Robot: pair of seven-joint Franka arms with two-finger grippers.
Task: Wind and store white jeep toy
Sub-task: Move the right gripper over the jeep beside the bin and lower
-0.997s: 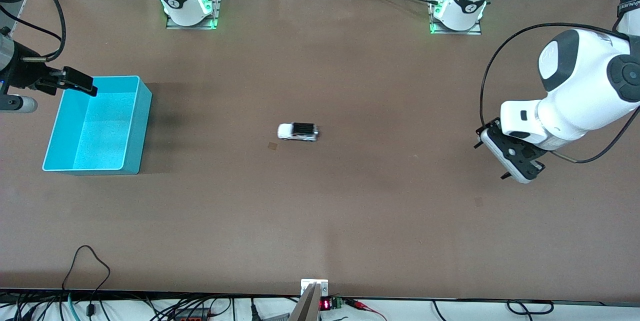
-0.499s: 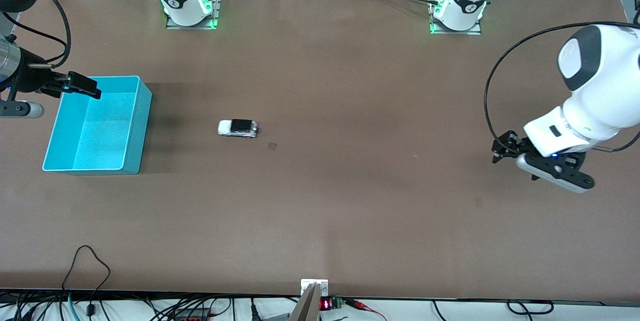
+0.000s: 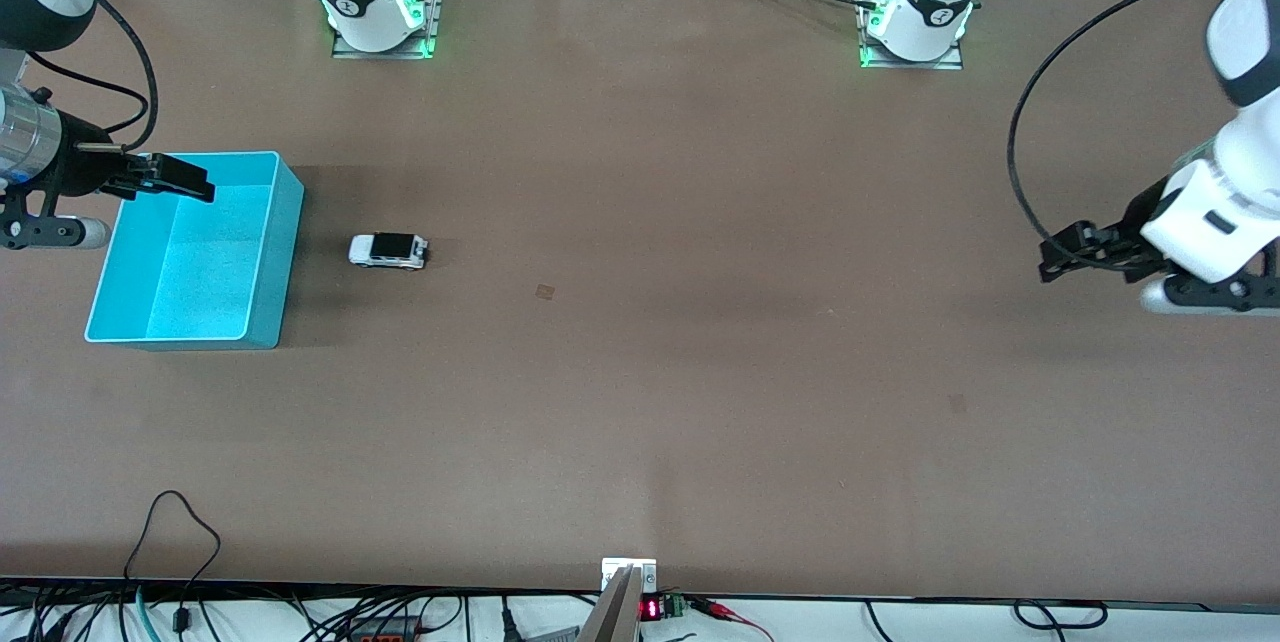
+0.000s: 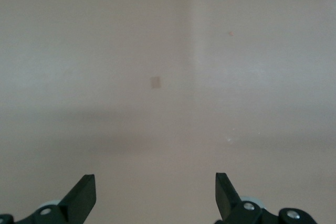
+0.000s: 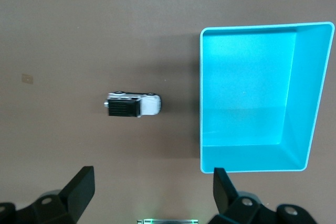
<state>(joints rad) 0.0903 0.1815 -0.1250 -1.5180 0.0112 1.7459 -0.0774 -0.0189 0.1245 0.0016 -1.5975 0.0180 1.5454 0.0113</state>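
Observation:
The white jeep toy (image 3: 388, 250) stands on its wheels on the brown table, a short gap from the turquoise bin (image 3: 288, 262), on the side toward the left arm's end. It also shows in the right wrist view (image 5: 134, 105) beside the bin (image 5: 307, 93). The bin is empty. My right gripper (image 3: 175, 175) is open and empty, up over the bin's corner farthest from the front camera; its fingers (image 5: 79, 187) frame bare table. My left gripper (image 3: 1062, 257) is open and empty over bare table at the left arm's end, and it shows in the left wrist view (image 4: 155, 195).
A small square mark (image 3: 545, 292) lies on the table near the middle. The arm bases (image 3: 380, 7) stand along the table's edge farthest from the front camera. Cables (image 3: 180, 542) and a small device (image 3: 630, 582) sit at the edge nearest the front camera.
The jeep has rolled from the table's middle toward the bin. My left arm has drawn back toward its own end of the table. My right gripper has shifted slightly over the bin's corner.

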